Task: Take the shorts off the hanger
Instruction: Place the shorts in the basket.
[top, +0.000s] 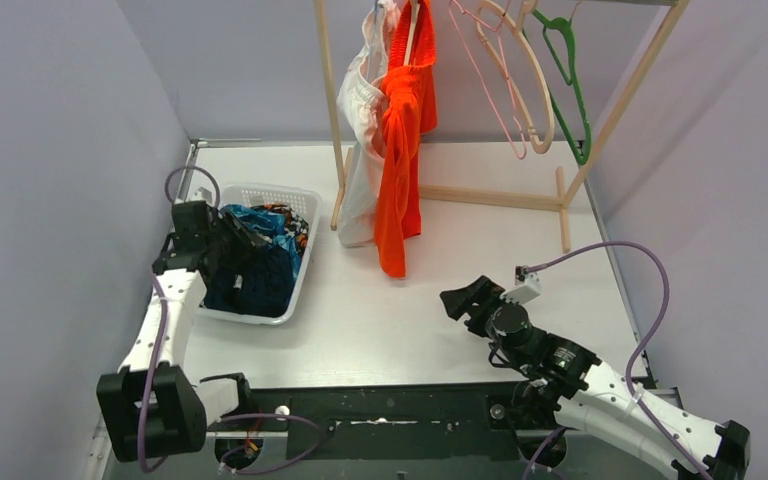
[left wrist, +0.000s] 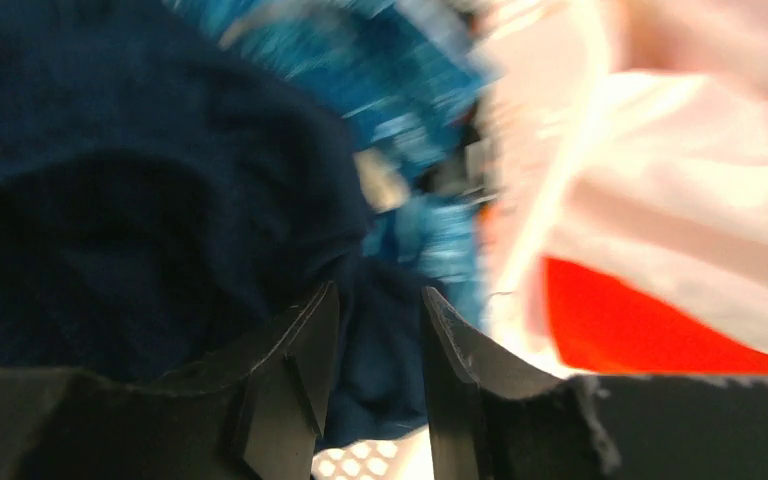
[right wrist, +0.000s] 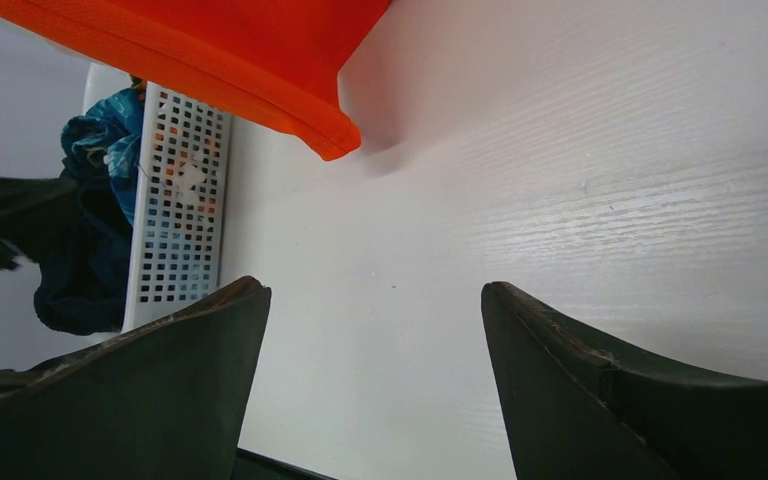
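Note:
Bright orange shorts (top: 405, 130) and white shorts (top: 360, 120) hang side by side from hangers on the wooden rack (top: 332, 120). Dark navy shorts (top: 260, 285), teal-blue patterned shorts (top: 265, 222) and a bit of the camouflage pair (top: 288, 213) lie in the white basket (top: 305, 262). My left gripper (top: 243, 242) is over the basket. In the left wrist view it (left wrist: 378, 295) is open, with the navy shorts (left wrist: 110, 180) just beyond the fingers. My right gripper (top: 457, 298) is low over the table. It (right wrist: 372, 288) is open and empty, below the orange hem (right wrist: 210, 50).
Empty pink (top: 495, 95), beige (top: 540, 100) and green (top: 575, 90) hangers hang on the rack's right half. The rack's base rail (top: 490, 197) and foot (top: 563, 215) lie on the table behind my right gripper. Walls stand close on both sides.

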